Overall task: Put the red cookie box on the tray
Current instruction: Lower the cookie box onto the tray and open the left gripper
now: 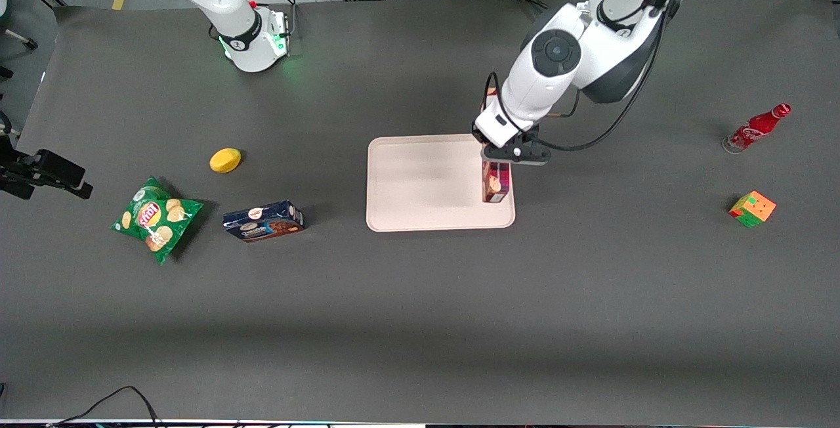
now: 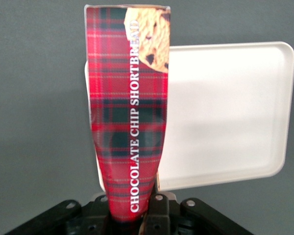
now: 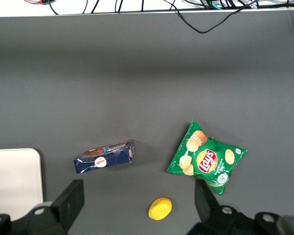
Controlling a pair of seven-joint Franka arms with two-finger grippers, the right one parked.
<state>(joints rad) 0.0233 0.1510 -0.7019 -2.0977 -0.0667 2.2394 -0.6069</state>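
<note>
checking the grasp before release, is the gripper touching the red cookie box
Touching. In the left wrist view the gripper has its jaws shut on the middle of the red cookie box, above the edge of the tray.

Red cookie box (image 1: 496,186): long slim carton in dark-red tartan with a cookie picture and "CHOCOLATE CHIP SHORTBREAD" lettering, held in the gripper (image 1: 506,160) with the jaws clamped on the middle, its length running along the tray's short edge toward the working arm's end of the table. Tray (image 1: 420,182): flat pale pinkish-beige rectangle, rounded corners, low rim, mid-table; cannot tell whether the box touches it.
</note>
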